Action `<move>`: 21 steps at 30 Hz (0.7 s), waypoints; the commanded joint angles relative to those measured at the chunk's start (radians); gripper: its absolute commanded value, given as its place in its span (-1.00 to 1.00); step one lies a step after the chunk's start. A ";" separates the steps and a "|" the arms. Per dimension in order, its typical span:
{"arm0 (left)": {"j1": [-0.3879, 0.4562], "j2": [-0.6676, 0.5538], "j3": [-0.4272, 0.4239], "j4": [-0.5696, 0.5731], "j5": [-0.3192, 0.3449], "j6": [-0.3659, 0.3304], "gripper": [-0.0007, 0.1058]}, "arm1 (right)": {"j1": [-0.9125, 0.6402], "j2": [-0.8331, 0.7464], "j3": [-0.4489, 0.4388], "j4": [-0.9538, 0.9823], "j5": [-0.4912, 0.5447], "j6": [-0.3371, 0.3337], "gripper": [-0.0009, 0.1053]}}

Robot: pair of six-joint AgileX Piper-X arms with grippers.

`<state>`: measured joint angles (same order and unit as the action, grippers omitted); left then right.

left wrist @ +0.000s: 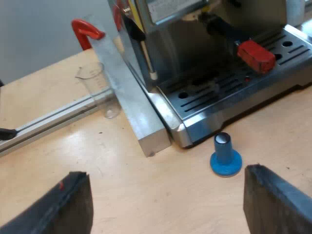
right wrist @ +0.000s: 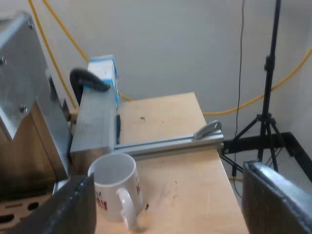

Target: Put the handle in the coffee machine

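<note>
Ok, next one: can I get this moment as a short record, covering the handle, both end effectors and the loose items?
handle: red end shows at the espresso machine front, over the drip tray; looks seated
left end effector: open, empty, above the table near the blue tamper
right end effector: open, empty, near the white mug
blue tamper: upright on the table, close to the drip tray
measuring glass: upright beside a metal bar
</note>
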<state>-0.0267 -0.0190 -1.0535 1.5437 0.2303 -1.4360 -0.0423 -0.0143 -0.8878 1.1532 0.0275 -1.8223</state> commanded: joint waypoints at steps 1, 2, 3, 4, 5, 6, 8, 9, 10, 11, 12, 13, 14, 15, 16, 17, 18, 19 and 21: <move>-0.005 -0.138 0.015 0.021 -0.002 0.004 0.25 | -0.001 -0.042 -0.010 0.045 -0.006 -0.015 0.24; -0.005 -0.138 0.022 0.021 0.003 0.004 0.25 | -0.001 -0.042 -0.010 0.053 -0.006 -0.015 0.24; -0.005 -0.138 0.031 0.021 0.006 0.004 0.25 | -0.001 -0.042 -0.010 0.059 -0.006 -0.015 0.24; -0.005 -0.138 0.035 0.021 0.007 0.004 0.25 | -0.001 -0.042 -0.010 0.067 -0.006 -0.015 0.24; -0.005 -0.138 0.037 0.021 0.007 0.004 0.25 | -0.001 -0.042 -0.010 0.076 -0.006 -0.015 0.24; -0.005 -0.138 0.037 0.021 0.007 0.004 0.25 | -0.001 -0.042 -0.010 0.077 -0.006 -0.015 0.24; -0.005 -0.138 0.088 -0.027 0.006 0.002 0.25 | -0.001 -0.040 -0.010 0.071 -0.006 -0.015 0.24; -0.005 -0.138 0.088 -0.032 0.006 0.002 0.25 | -0.001 -0.040 -0.006 0.059 -0.006 -0.015 0.24; -0.005 -0.136 0.107 -0.072 0.006 -0.004 0.25 | -0.001 -0.040 -0.007 0.051 -0.006 -0.015 0.24; -0.005 -0.136 0.126 -0.116 0.006 -0.006 0.25 | -0.001 -0.040 -0.007 0.032 -0.006 -0.015 0.24; -0.005 -0.136 0.135 -0.137 0.006 -0.008 0.25 | -0.001 -0.040 -0.007 0.029 -0.006 -0.015 0.24; -0.005 -0.136 0.152 -0.176 0.006 -0.028 0.25 | -0.001 -0.040 -0.003 0.011 -0.006 -0.015 0.24; -0.005 -0.136 0.175 -0.223 0.006 -0.062 0.25 | -0.001 -0.040 0.005 -0.024 -0.006 -0.015 0.24; -0.005 -0.136 0.187 -0.246 0.006 -0.078 0.25 | -0.001 -0.040 0.008 -0.036 -0.006 -0.015 0.24; -0.005 -0.136 0.208 -0.283 0.006 -0.099 0.25 | -0.001 -0.040 0.015 -0.059 -0.006 -0.015 0.24; -0.005 -0.136 0.235 -0.320 0.006 -0.110 0.25 | -0.001 -0.040 0.026 -0.079 -0.006 -0.015 0.24; -0.005 -0.136 0.248 -0.334 0.006 -0.110 0.25 | -0.001 -0.040 0.032 -0.088 -0.006 -0.015 0.24; -0.005 -0.135 0.275 -0.352 0.006 -0.110 0.25 | -0.001 -0.040 0.042 -0.096 -0.006 -0.015 0.24; -0.005 -0.135 0.310 -0.359 0.006 -0.110 0.25 | -0.001 -0.040 0.063 -0.096 -0.006 -0.015 0.24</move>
<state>-0.0268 -0.0163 -0.7520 1.2030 0.2357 -1.5342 -0.0423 -0.0162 -0.8327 1.0713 0.0246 -1.8234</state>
